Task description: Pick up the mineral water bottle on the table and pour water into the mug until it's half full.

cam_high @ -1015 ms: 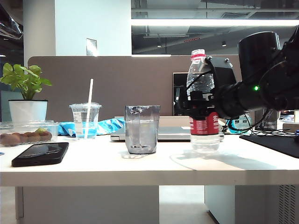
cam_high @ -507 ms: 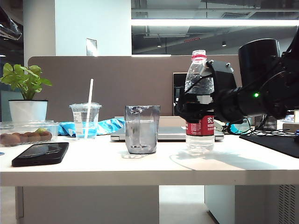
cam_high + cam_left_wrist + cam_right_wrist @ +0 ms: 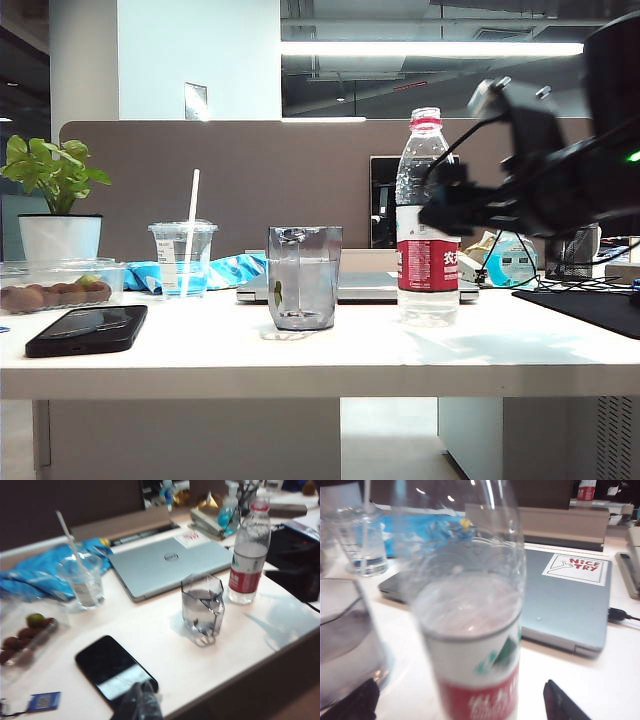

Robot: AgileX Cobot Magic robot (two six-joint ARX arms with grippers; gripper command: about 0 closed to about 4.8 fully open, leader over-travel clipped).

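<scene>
The mineral water bottle point(image 3: 428, 220) stands upright and uncapped on the white table point(image 3: 300, 360), partly full. The smoky faceted mug point(image 3: 304, 277) stands a hand's width to its left and holds water. My right gripper point(image 3: 445, 205) hangs just right of the bottle, at label height. In the right wrist view its black fingertips point(image 3: 564, 705) stand wide apart on either side of the bottle point(image 3: 470, 630) without touching it, so the gripper point(image 3: 457, 706) is open. My left gripper point(image 3: 142, 704) hovers over the table's front edge near the black phone point(image 3: 112, 669), its fingers pressed together and empty.
A lidded plastic cup with a straw point(image 3: 183, 258), a fruit tray point(image 3: 55, 290) and a potted plant point(image 3: 58, 200) stand at the left. A closed laptop point(image 3: 170, 565) lies behind the mug. A black mat point(image 3: 590, 305) covers the table's right end.
My right gripper has opened, let go of the bottle and drawn back to the right. The bottle now stands free. The left arm has left the top left corner.
</scene>
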